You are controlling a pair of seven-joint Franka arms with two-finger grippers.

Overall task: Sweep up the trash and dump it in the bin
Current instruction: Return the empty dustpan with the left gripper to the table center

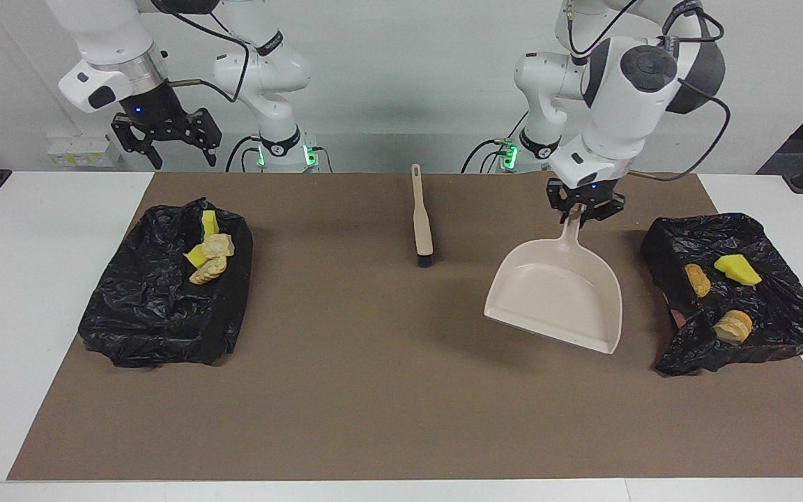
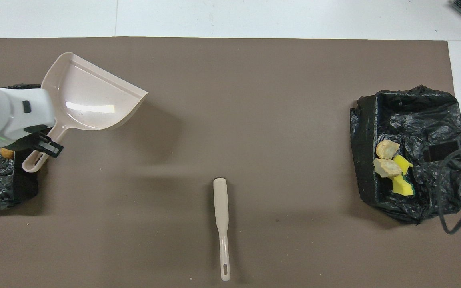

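My left gripper [image 1: 582, 215] is shut on the handle of the beige dustpan [image 1: 558, 296], held well above the mat beside the black-bagged bin [image 1: 778, 335] at the left arm's end. The pan is empty; it also shows in the overhead view [image 2: 90, 100]. That bin holds trash: a yellow sponge chunk [image 1: 737, 269] and two pastry rolls [image 1: 698, 279]. The bin [image 1: 136, 328] at the right arm's end holds several more pieces of trash [image 1: 210, 254]. My right gripper [image 1: 184, 159] is open and empty, waiting raised over that bin.
A beige brush [image 1: 421, 216] lies on the brown mat [image 1: 373, 390] near the robots, midway between the arms, bristles pointing away from them. It also shows in the overhead view [image 2: 222, 224].
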